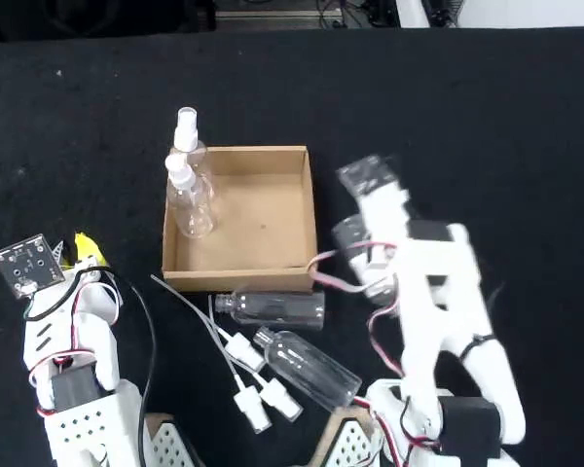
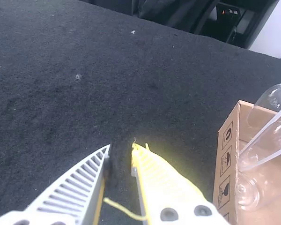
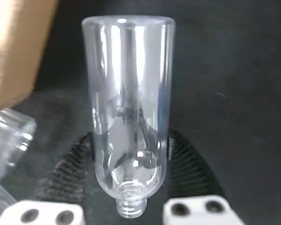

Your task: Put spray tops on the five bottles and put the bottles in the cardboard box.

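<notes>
The cardboard box [image 1: 273, 255] sits mid-table, and its wall [image 2: 228, 154] also appears in the left wrist view. Two clear bottles with spray tops [image 1: 191, 197] [image 1: 188, 138] stand in its far left corner, seen as clear bottles [image 2: 267, 140] from the left wrist. My right gripper [image 1: 355, 243] [image 3: 131, 140] is beside the box's right front corner, shut on an uncapped clear bottle [image 3: 129, 103]. Two more uncapped bottles [image 1: 277, 307] [image 1: 311, 370] lie in front of the box. Three loose spray tops [image 1: 244, 348] [image 1: 254, 409] [image 1: 283, 397] lie beside them. My left gripper [image 1: 83, 249] [image 2: 120, 152] rests left of the box, all but shut on nothing.
The table is covered in black cloth [image 1: 487, 117]. A corner of the box [image 3: 14, 47] and the bottom of a lying bottle [image 3: 7, 136] are close to the right gripper. Cables and the arm bases stand along the table's front edge.
</notes>
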Action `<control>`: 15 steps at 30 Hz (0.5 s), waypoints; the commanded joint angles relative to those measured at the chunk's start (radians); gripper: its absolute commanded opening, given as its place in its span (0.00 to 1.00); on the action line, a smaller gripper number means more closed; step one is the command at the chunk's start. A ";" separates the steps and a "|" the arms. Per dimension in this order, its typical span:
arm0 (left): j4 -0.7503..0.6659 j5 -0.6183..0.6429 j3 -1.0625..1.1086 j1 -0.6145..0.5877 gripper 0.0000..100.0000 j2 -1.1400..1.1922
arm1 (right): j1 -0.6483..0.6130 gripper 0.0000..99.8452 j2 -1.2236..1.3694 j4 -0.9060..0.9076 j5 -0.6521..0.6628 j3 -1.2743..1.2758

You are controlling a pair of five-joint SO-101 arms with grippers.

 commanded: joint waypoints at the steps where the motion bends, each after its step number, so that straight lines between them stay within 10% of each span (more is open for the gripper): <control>1: 0.005 -0.009 0.022 0.008 0.07 0.003 | 0.095 0.05 -0.076 0.175 -0.002 -0.182; 15: 0.089 -0.006 -0.033 -0.128 0.07 -0.006 | -0.112 0.05 -0.357 0.624 -0.003 -0.518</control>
